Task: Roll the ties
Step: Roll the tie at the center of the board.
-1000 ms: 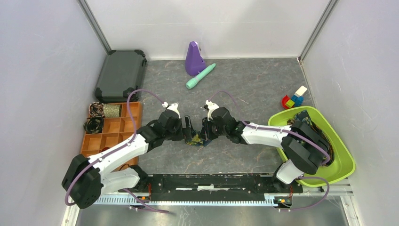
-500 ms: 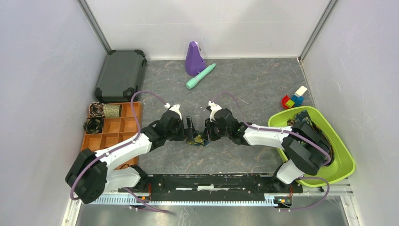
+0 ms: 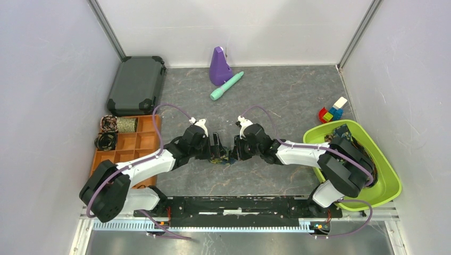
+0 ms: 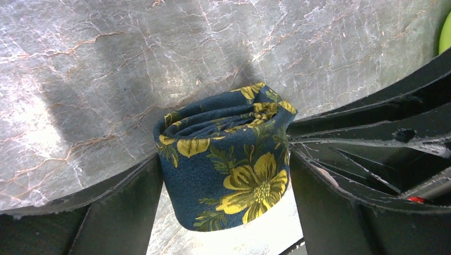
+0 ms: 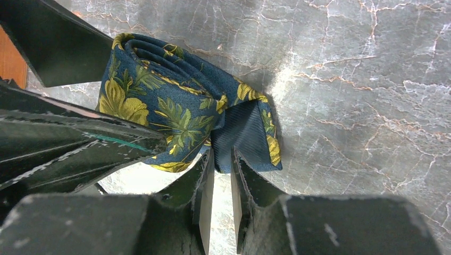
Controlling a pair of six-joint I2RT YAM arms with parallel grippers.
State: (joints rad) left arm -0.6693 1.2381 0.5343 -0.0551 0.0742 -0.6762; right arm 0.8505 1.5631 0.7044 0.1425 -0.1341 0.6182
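Note:
One navy tie with yellow-gold flowers is rolled into a small coil standing on the grey table, and both grippers meet at it. My left gripper is open around the coil, one finger on each side. My right gripper is shut on the coil's loose outer end, the plain navy back of the fabric; the coil lies just left of it. In the top view the left gripper and right gripper face each other. More coiled ties sit in the orange tray.
The orange compartment tray is at the left, with a dark case behind it. A green bin holding more ties is at the right. A purple cone, a teal cylinder and toy blocks lie at the back.
Both wrists have shifted slightly right and toward the near edge, with the coil still between them. The left arm's elbow has swung to the right.

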